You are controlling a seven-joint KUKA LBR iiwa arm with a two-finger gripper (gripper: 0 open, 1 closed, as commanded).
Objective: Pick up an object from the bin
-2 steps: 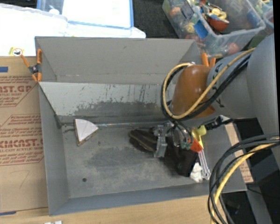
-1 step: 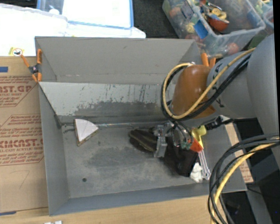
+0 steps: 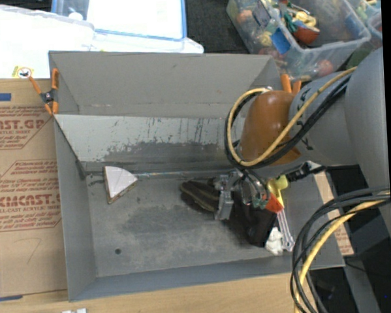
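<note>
My gripper (image 3: 222, 200) is down in the right part of the bin, its metal fingers pointing at the floor. Directly under and left of the fingers lies a dark brown, flat, striped thing (image 3: 199, 192); the fingertips are at its right end, and I cannot tell if they grip it. A black lump (image 3: 251, 225) sits just right of the gripper, with a small white piece (image 3: 274, 241) at its lower right. A white wedge-shaped block (image 3: 118, 181) with a brown edge lies far to the left near the back wall.
The arm with its orange cover and yellow cables hangs over the bin's right side. Bare grey floor stretches across the left and front of the bin. A clear box of small toys stands outside, beyond the back right corner.
</note>
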